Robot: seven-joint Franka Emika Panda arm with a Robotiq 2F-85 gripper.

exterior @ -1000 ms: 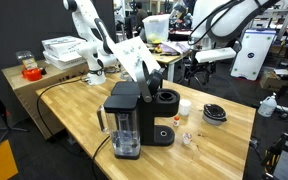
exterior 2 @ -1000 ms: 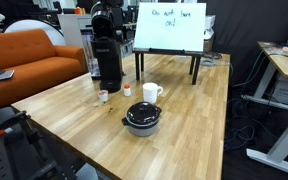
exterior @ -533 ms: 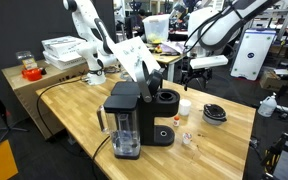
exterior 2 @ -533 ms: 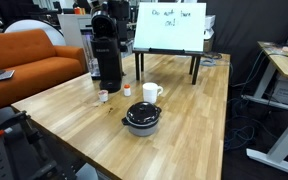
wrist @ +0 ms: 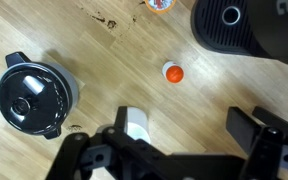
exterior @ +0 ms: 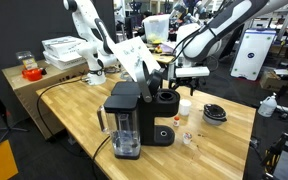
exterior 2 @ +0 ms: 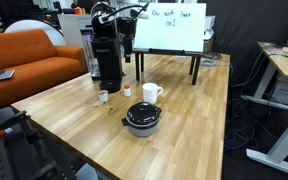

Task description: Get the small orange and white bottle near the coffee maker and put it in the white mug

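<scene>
The black coffee maker [exterior: 134, 115] stands on the wooden table and shows in both exterior views [exterior 2: 107, 55] and at the wrist view's top right [wrist: 249, 28]. A small white bottle with an orange cap [wrist: 173, 72] stands on the table beside it, also in both exterior views [exterior: 177, 121] [exterior 2: 127, 89]. The white mug [wrist: 135, 123] stands upright close by [exterior: 185, 106] [exterior 2: 151, 93]. My gripper [wrist: 184, 135] [exterior: 174, 80] is open and empty. It hangs high above the mug and the bottle.
A small orange and white coffee pod stands further along the coffee maker. A black lidded pot [wrist: 29, 93] sits next to the mug [exterior 2: 142, 118]. A whiteboard [exterior 2: 169, 27] stands behind on the table.
The arm has swung in from the far side and come lower. The gripper is now over the mug by the coffee maker. Objects on the table have not moved.
</scene>
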